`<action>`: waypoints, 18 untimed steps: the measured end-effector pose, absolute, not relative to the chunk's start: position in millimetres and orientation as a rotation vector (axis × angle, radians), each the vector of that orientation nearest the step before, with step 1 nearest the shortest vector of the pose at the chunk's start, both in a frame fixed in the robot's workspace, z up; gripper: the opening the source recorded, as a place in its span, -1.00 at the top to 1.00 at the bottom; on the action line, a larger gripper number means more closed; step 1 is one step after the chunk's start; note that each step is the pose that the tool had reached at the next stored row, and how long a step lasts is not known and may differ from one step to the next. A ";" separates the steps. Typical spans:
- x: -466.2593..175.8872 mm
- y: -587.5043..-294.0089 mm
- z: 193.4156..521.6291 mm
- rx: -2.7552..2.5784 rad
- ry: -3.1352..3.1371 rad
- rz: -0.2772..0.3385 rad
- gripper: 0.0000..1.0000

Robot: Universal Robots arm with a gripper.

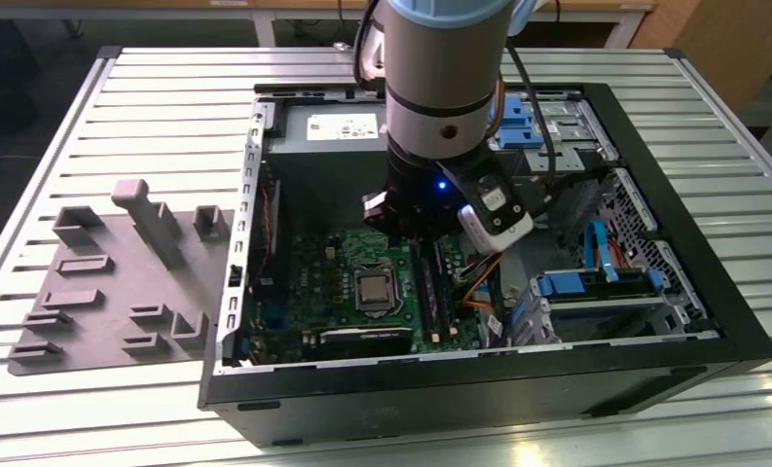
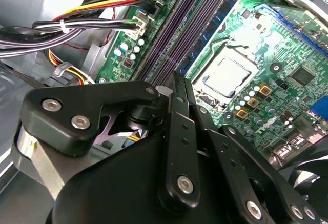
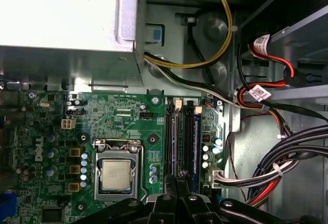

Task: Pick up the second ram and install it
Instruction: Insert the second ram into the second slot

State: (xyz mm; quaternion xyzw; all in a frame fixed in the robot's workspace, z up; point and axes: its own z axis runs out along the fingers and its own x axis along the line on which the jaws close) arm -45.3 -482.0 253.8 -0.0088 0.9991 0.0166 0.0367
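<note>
The second ram (image 2: pixel 215 21), a long narrow dark blue-green circuit-board stick w/ a row of small black chips, stands edge-on in the bank of long black plastic slots (image 3: pixel 182 142) on the green motherboard (image 1: pixel 327 268), on the side of the bank nearest the square silver CPU in its metal socket frame (image 3: pixel 115 175); it looks seated along its length, nothing gripping it. The black linkage gripper (image 2: pixel 177 80) hangs just over one end of the slot bank; its fingers are drawn together to a narrow point w/ no visible gap & nothing between them; cannot tell if the tip touches the stick or a slot. In the exterior view the gripper (image 1: pixel 412 229) sits low inside the open black PC case (image 1: pixel 697 321) at frame centre, under the silver-grey robot arm (image 1: pixel 444 88) coming down from the top edge. Beside the slots, away from the CPU, run bundled black, yellow, red & white cables (image 3: pixel 277 167); the grey power-supply box (image 3: pixel 61 14) lies beyond the board's far edge. Blue drive brackets (image 1: pixel 580 284) sit toward the exterior view's right; a grey moulded parts holder w/ upright pegs (image 1: pixel 113 282) rests on the slatted metal table (image 1: pixel 165 88) at the exterior view's left, well apart from the case's board.
</note>
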 end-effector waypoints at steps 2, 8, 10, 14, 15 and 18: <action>-45.0 -482.0 253.4 -0.027 3.068 0.049 0.76; -44.4 -482.1 251.3 -0.027 3.068 0.049 0.76; -44.2 -482.1 250.6 -0.027 3.068 0.049 0.76; -43.8 -482.1 249.4 -0.026 3.068 0.048 0.76; -43.6 -482.1 249.1 -0.026 3.068 0.048 0.76; -42.9 -482.1 248.3 -0.025 3.068 0.047 0.76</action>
